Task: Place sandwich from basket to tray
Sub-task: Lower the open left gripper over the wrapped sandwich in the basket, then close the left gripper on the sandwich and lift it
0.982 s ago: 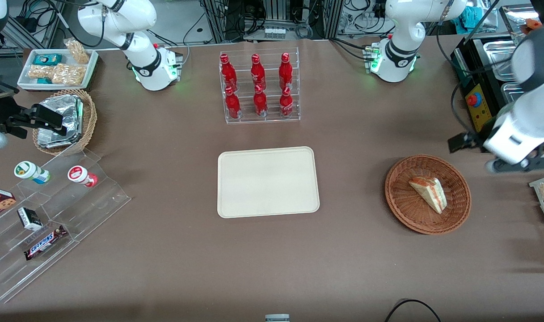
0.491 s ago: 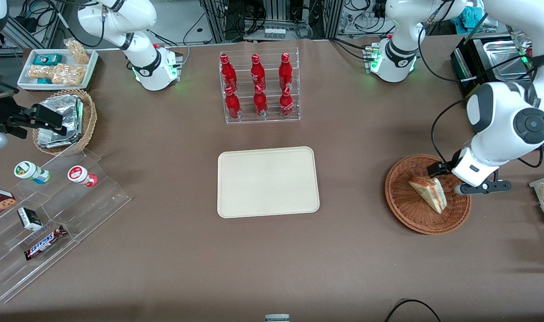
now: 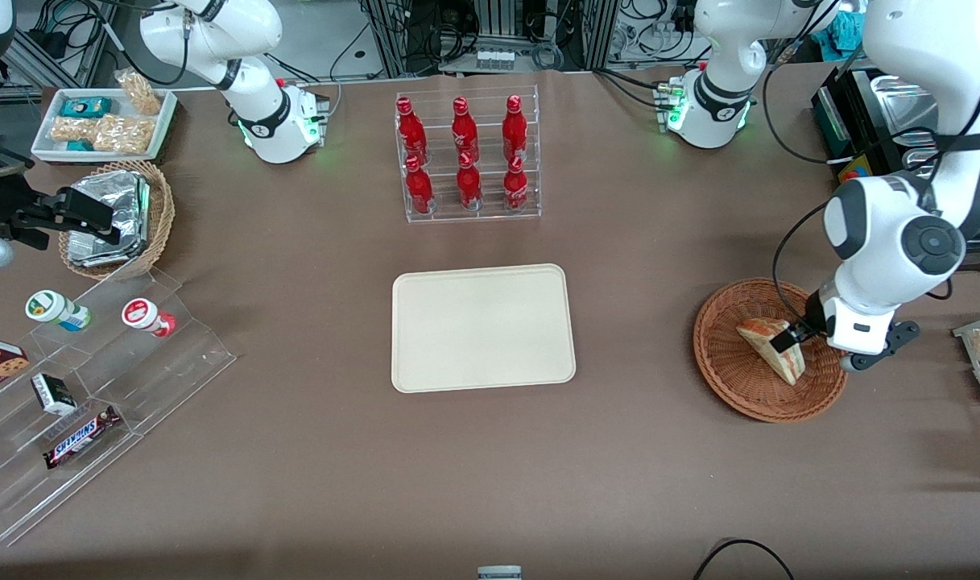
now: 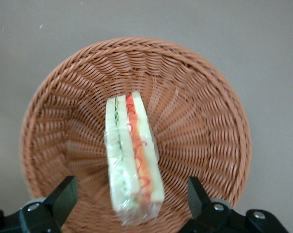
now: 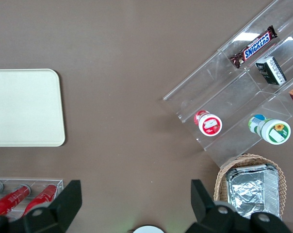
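The sandwich [image 3: 767, 342] [image 4: 132, 155], a clear-wrapped white-bread wedge with red, orange and green filling, lies on its edge in the reddish-brown wicker basket [image 3: 731, 379] [image 4: 200, 121] toward the working arm's end of the table. My left gripper [image 3: 804, 342] [image 4: 132, 199] hangs low over the basket and is open. Its two black fingers [image 4: 64, 194] are still above the sandwich's wide end, with a gap on each side. The cream tray [image 3: 481, 326] [image 5: 25, 107] lies bare at the table's middle, well apart from the basket.
A clear rack of red bottles [image 3: 467, 157] stands farther from the front camera than the tray. At the parked arm's end are a stepped acrylic shelf of snacks [image 3: 95, 379], a tan basket of foil packs [image 3: 115, 217] and a white snack tray [image 3: 103, 121].
The left arm has swung in from the table's end and come down over the basket. Its open fingers now hover above the sandwich. The sandwich has not moved.
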